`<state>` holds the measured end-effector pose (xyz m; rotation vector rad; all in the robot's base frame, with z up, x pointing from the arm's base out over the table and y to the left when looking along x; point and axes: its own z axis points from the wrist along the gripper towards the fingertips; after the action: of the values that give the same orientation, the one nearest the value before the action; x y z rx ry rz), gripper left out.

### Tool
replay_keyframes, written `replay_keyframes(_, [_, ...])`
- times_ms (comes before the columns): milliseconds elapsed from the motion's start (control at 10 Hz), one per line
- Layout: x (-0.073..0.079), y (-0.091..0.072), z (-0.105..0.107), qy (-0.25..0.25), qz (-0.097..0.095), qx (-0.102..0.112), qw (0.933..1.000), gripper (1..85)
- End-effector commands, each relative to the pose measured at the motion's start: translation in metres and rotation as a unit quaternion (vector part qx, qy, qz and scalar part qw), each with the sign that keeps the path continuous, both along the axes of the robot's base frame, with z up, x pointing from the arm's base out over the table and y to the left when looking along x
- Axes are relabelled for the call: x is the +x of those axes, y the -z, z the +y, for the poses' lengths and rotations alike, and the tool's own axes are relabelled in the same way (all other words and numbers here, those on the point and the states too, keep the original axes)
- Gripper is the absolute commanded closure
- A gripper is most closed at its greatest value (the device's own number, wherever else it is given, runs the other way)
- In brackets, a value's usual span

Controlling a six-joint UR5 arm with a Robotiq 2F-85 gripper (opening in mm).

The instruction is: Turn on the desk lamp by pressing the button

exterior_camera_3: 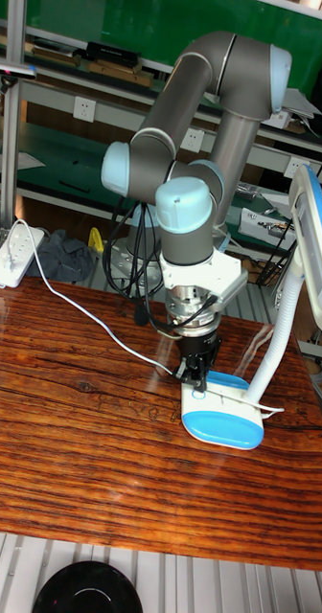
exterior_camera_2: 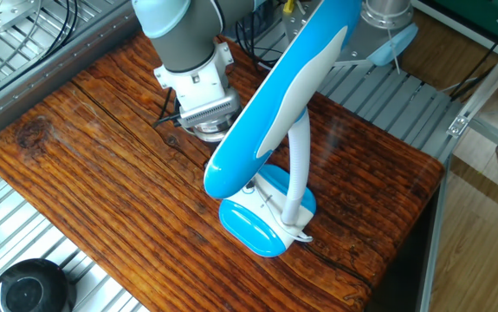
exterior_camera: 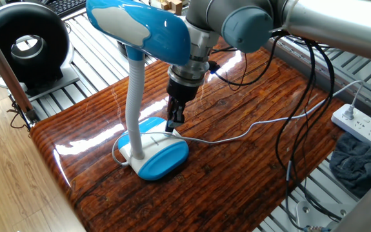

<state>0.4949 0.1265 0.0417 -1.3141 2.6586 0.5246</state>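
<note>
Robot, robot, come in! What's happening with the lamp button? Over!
Gripper tips right at the lamp base, by its back edge. Fingers closed. Desk lamp upright, no glow seen. White cord lies across the base, not blocking.

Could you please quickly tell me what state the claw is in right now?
Claw: closed; it holds nothing, its tip poised at the rounded white-topped base of the blue-and-white plastic desk lamp.

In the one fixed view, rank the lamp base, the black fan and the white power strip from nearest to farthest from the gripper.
1. Lamp base: directly beneath the gripper.
2. Black fan: off the table, upper left corner.
3. White power strip: beyond the table's right edge; not much farther than the fan.
</note>
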Motion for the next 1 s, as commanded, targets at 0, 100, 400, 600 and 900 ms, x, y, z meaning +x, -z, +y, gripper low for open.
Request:
replay_keyframes(0, [0.0010, 0.0020, 0.0060, 0.007, 0.001, 0.019, 0.9998, 84.7])
replay_keyframes(100, [0.0010, 0.0036, 0.0081, 0.010, 0.000, 0.022, 0.9997, 84.7])
replay_keyframes(400, [-0.0007, 0.0015, 0.0064, 0.009, -0.002, 0.016, 0.9998, 84.7])
replay_keyframes(600, [0.0000, -0.0002, 0.0031, 0.008, -0.009, 0.008, 0.9999, 84.7])
replay_keyframes(900, [0.0042, -0.0058, 0.0113, 0.027, -0.012, 0.023, 0.9993, 84.7])
